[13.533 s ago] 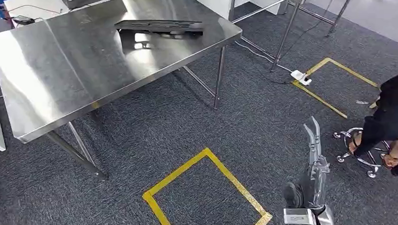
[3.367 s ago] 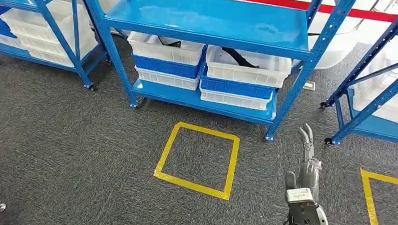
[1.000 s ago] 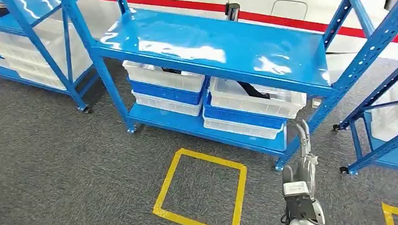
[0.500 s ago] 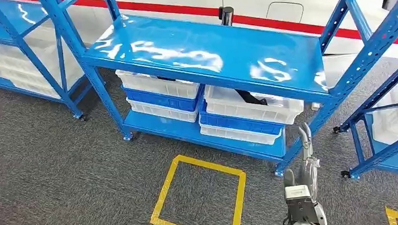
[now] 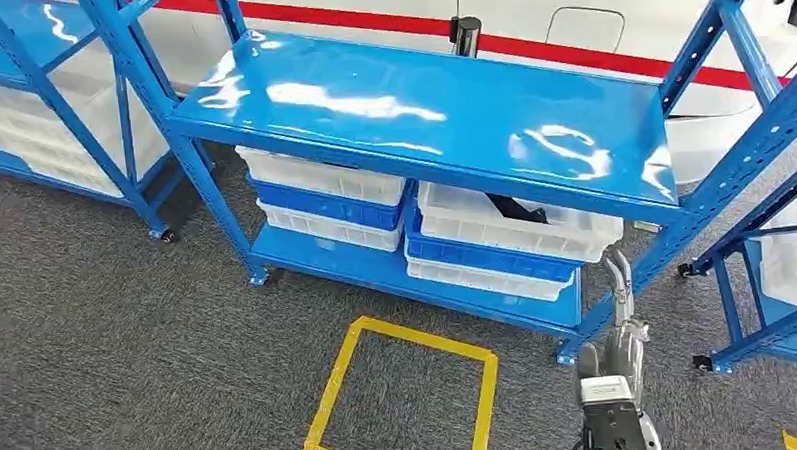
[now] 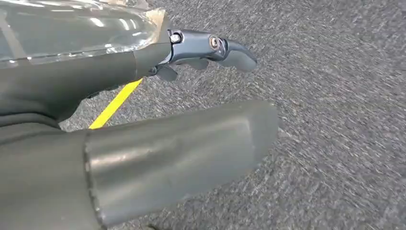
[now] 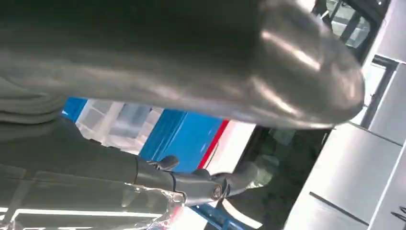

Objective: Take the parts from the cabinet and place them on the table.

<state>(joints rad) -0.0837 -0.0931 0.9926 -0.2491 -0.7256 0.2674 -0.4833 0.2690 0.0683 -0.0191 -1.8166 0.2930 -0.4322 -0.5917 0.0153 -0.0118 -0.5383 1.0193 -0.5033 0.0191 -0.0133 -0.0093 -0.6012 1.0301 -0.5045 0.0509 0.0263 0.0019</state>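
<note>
A blue cabinet rack [image 5: 420, 94] stands ahead in the head view, its top shelf bare. On its low shelf sit two stacks of white and blue bins. The right white bin [image 5: 505, 226] holds a black part [image 5: 514, 209]; the contents of the left bin [image 5: 323, 178] are hidden under the shelf. My right hand [image 5: 618, 317] hangs at the lower right in front of the rack's corner post, fingers straight and holding nothing. In the right wrist view that right hand [image 7: 143, 177] is bare before the blue rack [image 7: 182, 136]. My left hand [image 6: 95, 72] hangs over grey carpet, fingers apart, holding nothing.
A yellow tape square [image 5: 410, 395] marks the carpet in front of the rack. More blue racks with white bins stand at the left [image 5: 29, 78] and right [image 5: 773, 172]. A white wall with a red stripe [image 5: 367, 16] runs behind.
The camera turned from the steel table to the racks and has since drawn a little closer; the whole scene shifted. My right hand still hangs open at my side.
</note>
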